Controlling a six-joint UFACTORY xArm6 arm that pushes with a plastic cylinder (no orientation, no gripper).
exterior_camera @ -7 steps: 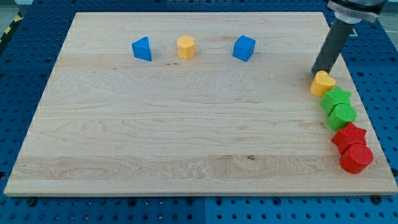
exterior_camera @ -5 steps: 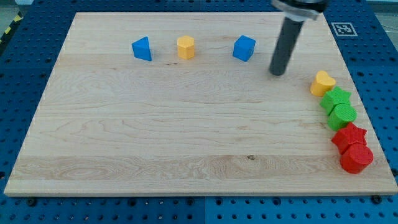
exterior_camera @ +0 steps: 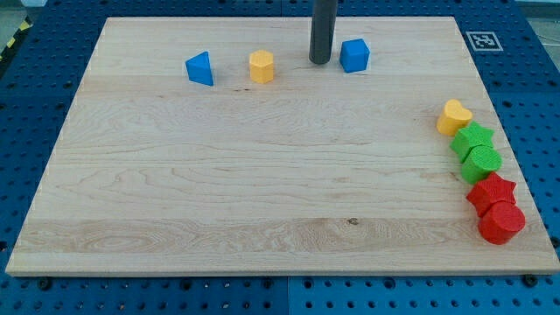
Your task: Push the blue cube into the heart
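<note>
The blue cube (exterior_camera: 354,55) sits near the view's top, right of centre. My tip (exterior_camera: 319,61) stands just left of it, a small gap apart. The yellow heart (exterior_camera: 453,116) lies at the view's right edge, well below and right of the cube.
A blue triangular block (exterior_camera: 200,68) and a yellow hexagonal block (exterior_camera: 261,66) lie left of my tip. Below the heart, two green blocks (exterior_camera: 477,150) and two red blocks (exterior_camera: 495,208) line the right edge of the wooden board (exterior_camera: 262,175).
My tip swept from beside the heart leftward to the cube's left side. The blue cube has shifted a little right and up.
</note>
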